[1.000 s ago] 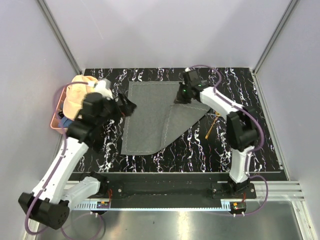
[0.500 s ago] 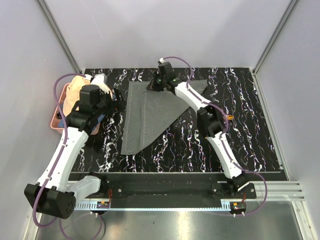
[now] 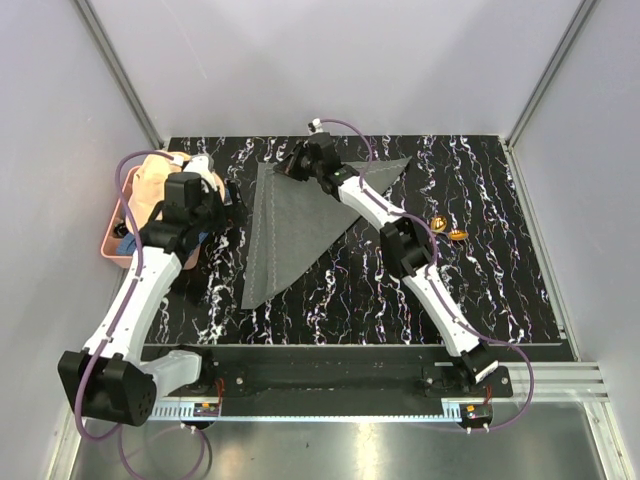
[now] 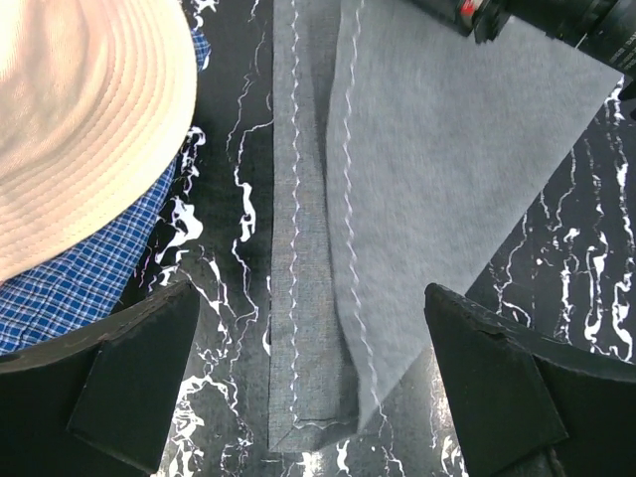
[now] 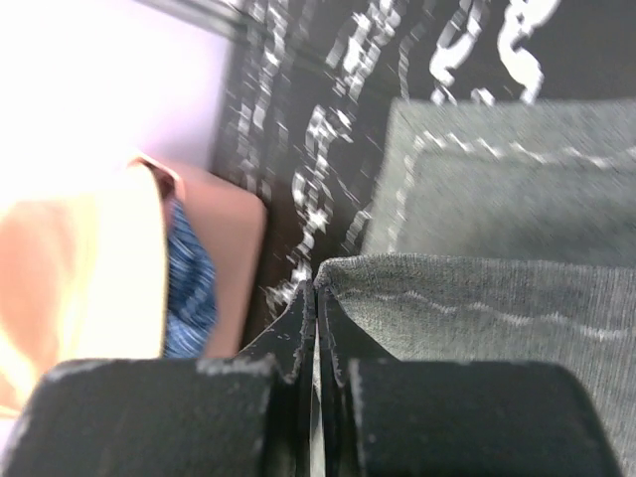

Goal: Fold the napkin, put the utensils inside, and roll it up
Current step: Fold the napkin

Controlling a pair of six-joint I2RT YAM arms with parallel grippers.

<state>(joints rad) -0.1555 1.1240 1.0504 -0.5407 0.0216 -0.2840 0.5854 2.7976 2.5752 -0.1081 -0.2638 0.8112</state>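
Note:
The grey napkin (image 3: 300, 220) lies folded over itself into a triangle on the black marbled table. Its folded layer (image 4: 437, 189) covers all but a strip along the left edge. My right gripper (image 3: 289, 169) is at the napkin's far left corner, shut on the corner of the upper layer (image 5: 417, 288), which it holds just above the lower layer. My left gripper (image 3: 228, 200) hovers open just left of the napkin, and in its wrist view the fingers (image 4: 129, 378) straddle the napkin's near left corner (image 4: 308, 397) from above. A gold spoon (image 3: 452, 233) lies to the right of the napkin.
A peach hat (image 3: 160, 180) rests on a blue checked cloth (image 4: 89, 278) in a pink basket (image 3: 112, 245) at the table's left edge, close to my left gripper. The right arm stretches across the napkin's far side. Grey walls enclose the table.
My right gripper has carried the napkin's corner from the far right across to the far left corner, laying the cloth into a triangle. The left gripper drew back leftwards.

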